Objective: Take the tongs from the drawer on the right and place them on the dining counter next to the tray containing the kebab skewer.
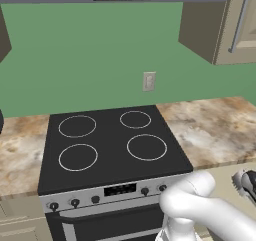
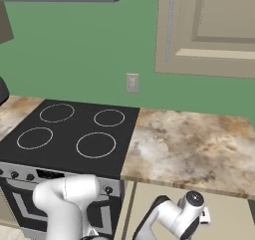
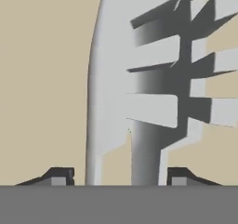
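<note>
The grey metal tongs (image 3: 139, 102) lie on the beige floor of the open drawer (image 2: 149, 199), their ridged, scalloped tip very close in the hand view. My gripper (image 3: 120, 176) is open and straddles the tongs, one dark fingertip (image 3: 60, 176) on each side, with narrow gaps to the metal. In the left base view the tongs (image 1: 240, 181) are out of sight. My hand (image 2: 191, 206) reaches down into the drawer below the worktop. The dining counter and the tray are out of view.
A black four-ring stove (image 1: 110, 142) stands left of the drawer, flanked by a narrow marbled worktop (image 2: 194, 144). A beige wall cabinet (image 2: 209, 30) hangs above the worktop. A white outlet (image 1: 149, 81) sits on the green wall.
</note>
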